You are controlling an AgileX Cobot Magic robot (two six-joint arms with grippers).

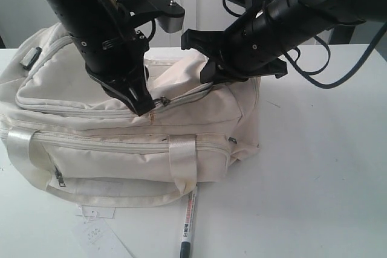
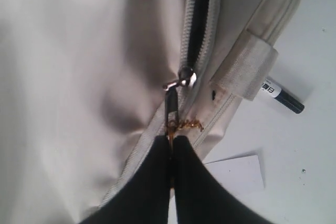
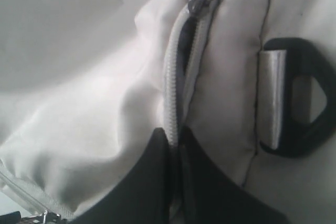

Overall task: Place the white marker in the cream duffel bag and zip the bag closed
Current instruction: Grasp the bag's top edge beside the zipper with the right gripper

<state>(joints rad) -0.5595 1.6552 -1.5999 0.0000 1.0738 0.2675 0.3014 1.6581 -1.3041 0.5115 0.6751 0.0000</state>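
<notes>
The cream duffel bag (image 1: 91, 131) lies on the white table. Its top zipper is partly open, with a dark gap (image 2: 197, 30) beyond the slider (image 2: 186, 76). My left gripper (image 1: 145, 110) (image 2: 171, 139) is shut on the zipper pull (image 2: 171, 109), above a small gold chain. At the bag's right end, my right gripper (image 1: 208, 74) (image 3: 176, 132) is shut on the bag's zipper edge (image 3: 173, 103). The white marker (image 1: 188, 219) (image 2: 283, 97) lies on the table in front of the bag, its dark end toward the table's front edge and its other end under a handle strap.
White paper tags (image 1: 97, 234) (image 2: 236, 174) lie on the table in front of the bag. A black D-ring (image 3: 304, 98) sits on the bag beside the right gripper. The satin handle (image 1: 181, 155) hangs down the bag's front. Bare table (image 1: 320, 167) extends to the right.
</notes>
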